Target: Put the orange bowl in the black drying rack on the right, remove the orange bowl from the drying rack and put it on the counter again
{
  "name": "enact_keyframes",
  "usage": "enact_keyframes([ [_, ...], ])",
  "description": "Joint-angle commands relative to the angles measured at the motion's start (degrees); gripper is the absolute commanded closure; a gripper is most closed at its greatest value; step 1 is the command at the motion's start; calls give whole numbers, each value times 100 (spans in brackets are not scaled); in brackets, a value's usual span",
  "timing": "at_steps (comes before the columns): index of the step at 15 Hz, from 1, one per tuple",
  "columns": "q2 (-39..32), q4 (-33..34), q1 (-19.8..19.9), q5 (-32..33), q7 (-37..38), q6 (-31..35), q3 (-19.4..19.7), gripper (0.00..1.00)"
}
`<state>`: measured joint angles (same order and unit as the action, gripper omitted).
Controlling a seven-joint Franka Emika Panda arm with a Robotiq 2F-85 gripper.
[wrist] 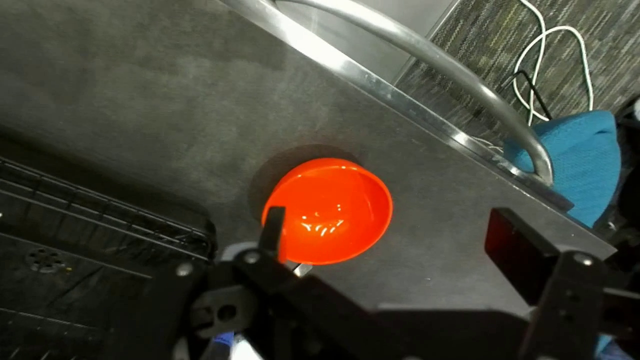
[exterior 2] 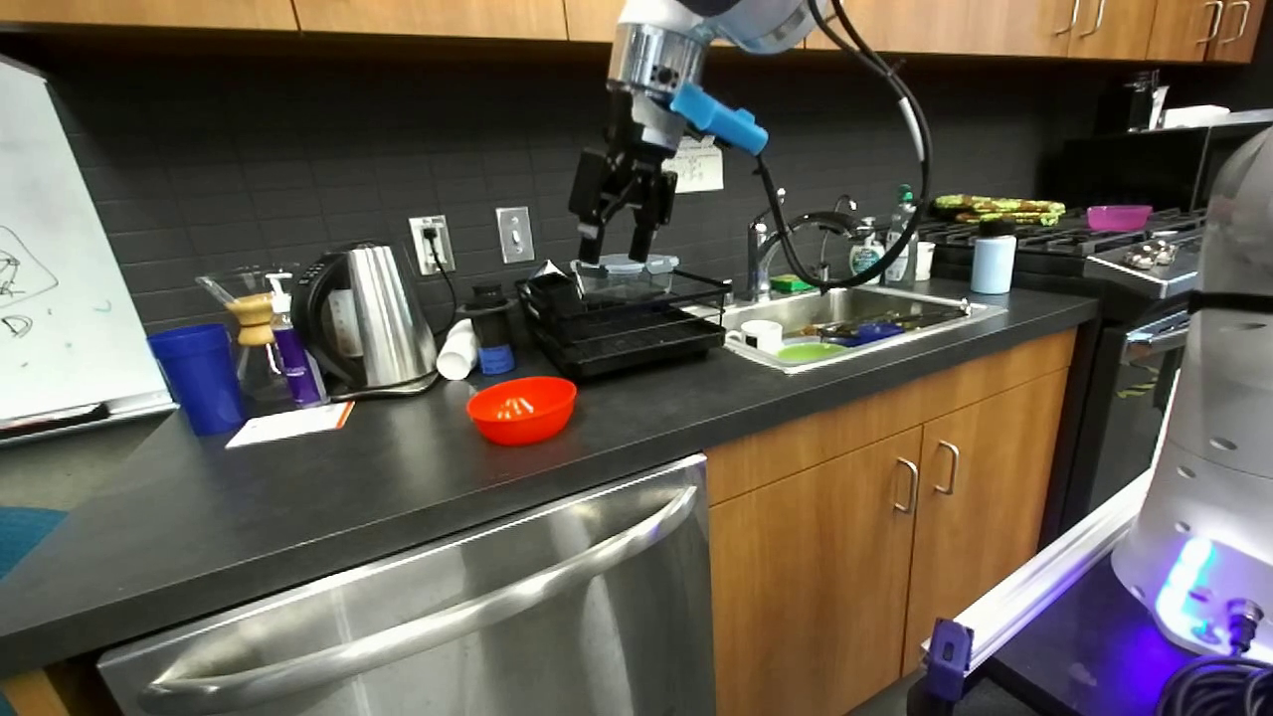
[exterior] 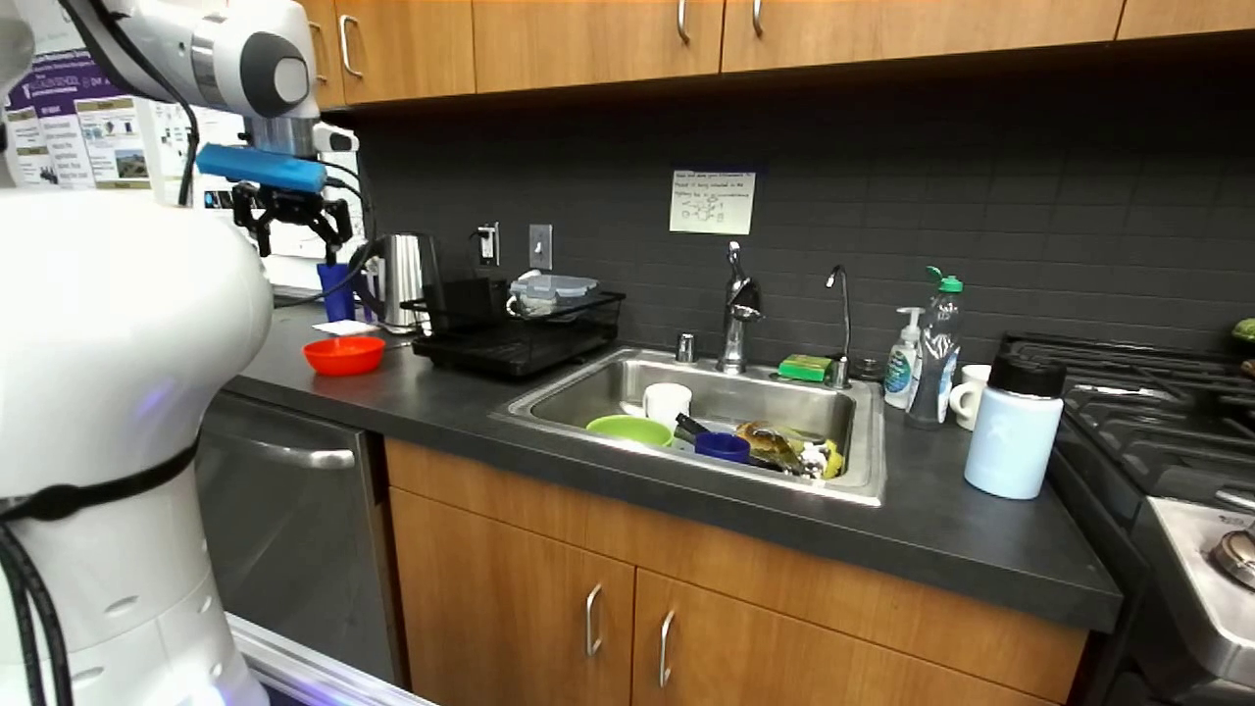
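The black, two-fingered robot hand (exterior 2: 616, 249) is hanging well above the dark grey, smooth worktop (exterior 2: 398, 507), its fingers (wrist: 522, 260) standing wide apart and grasping nothing, probably so that a rim can fit between them. Lower down, the round, bright red-orange, plastic-looking bowl (exterior 2: 522, 413) is resting on the worktop, mouth up, just left of the low, black, rectangular drying rack (exterior 2: 636, 348) and not touching it. Sitting upright like that, it is offering its whole rim to anything reaching from above. In the wrist view one finger is crossing the bowl's edge, but only by line of sight; I'm guessing the hand is needing to shift before any gripping. The rack is standing between the bowl and the rectangular steel sink (exterior: 869, 433) to the right, presumably so that dishes are draining close to the basin. A clear plastic container with a grey-blue lid (exterior: 557, 285) is occupying the rack's far part, so the near part is looking like the likelier berth for the bowl. Whether the bowl is awaiting its trip or lying where it should finish, I'm not managing to tell
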<state>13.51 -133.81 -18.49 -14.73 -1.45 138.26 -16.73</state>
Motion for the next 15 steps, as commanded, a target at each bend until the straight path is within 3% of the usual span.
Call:
enact_keyframes([
  [1,-483,338,22,705,909,154,-407,0],
  [5,-900,605,92,1854,2233,137,-702,0],
  [8,-1205,916,132,2657,3757,-41,-704,0],
  [12,-1742,1475,-51,2662,4921,-393,-598,0],
  [15,-2155,1826,-224,2671,5380,-380,-516,0],
])
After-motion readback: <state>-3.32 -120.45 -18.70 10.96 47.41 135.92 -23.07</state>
